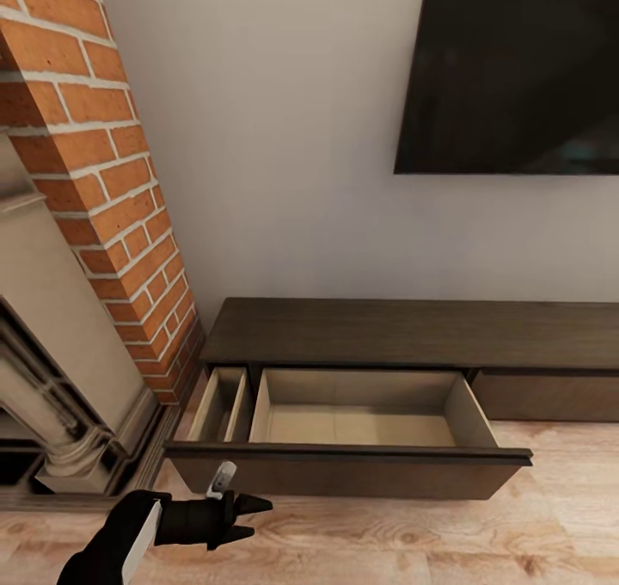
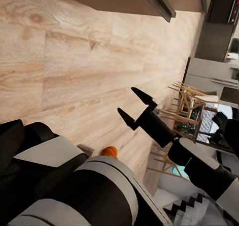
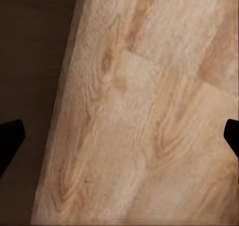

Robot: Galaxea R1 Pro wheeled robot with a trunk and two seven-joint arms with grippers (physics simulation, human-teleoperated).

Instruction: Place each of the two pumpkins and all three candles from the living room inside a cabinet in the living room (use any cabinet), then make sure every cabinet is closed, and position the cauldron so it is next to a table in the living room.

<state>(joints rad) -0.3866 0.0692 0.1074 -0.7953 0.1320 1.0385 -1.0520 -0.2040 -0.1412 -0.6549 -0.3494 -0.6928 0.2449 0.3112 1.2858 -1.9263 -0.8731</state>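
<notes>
The cabinet [image 1: 413, 331] is the long dark-brown unit under the wall TV. Its left drawer [image 1: 361, 413] is pulled out, and the pale beige inside holds nothing. My left gripper [image 1: 260, 517] hovers low over the plank floor just in front of the drawer's left end, open and holding nothing. In the left wrist view my right gripper [image 2: 135, 106] hangs open above the floor. Its black fingertips [image 3: 10, 143] sit wide apart in the right wrist view. One small orange pumpkin [image 2: 109, 151] peeks out beside my grey body. The candles, cauldron and table are out of view.
A brick fireplace [image 1: 94, 198] with a pale stone surround [image 1: 52, 378] stands at the left, close to the drawer's end. The drawer front [image 1: 344, 469] juts out over the floor. Wooden dining chairs [image 2: 186, 111] and a kitchen lie far off.
</notes>
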